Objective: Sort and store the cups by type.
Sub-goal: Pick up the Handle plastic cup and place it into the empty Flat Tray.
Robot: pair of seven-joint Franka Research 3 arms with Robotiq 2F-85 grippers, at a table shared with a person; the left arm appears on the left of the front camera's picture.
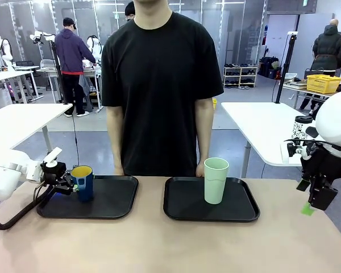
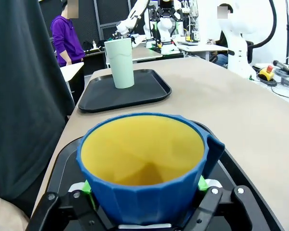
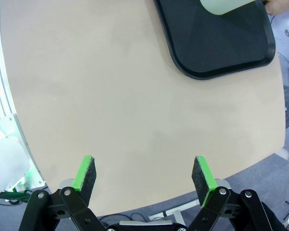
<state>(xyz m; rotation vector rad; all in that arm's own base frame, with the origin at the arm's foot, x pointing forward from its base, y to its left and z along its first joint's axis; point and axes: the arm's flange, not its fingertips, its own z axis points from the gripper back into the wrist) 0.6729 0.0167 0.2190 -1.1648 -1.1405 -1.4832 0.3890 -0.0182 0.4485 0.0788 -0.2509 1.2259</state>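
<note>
My left gripper [image 2: 143,202] brackets the blue mug [image 2: 143,163] right under my wrist camera.

The green pads [image 2: 202,184] sit at the mug's sides, but I cannot tell whether they press it or have let go. That arm reaches in low, fingers level, with the mug upright on the left tray [image 1: 111,207]. My right gripper [image 3: 143,175] hangs spread and empty over bare table [image 3: 111,96]. I count two cups and two black trays: the mint tumbler [image 1: 216,180] stands on the right tray [image 1: 184,207].
</note>
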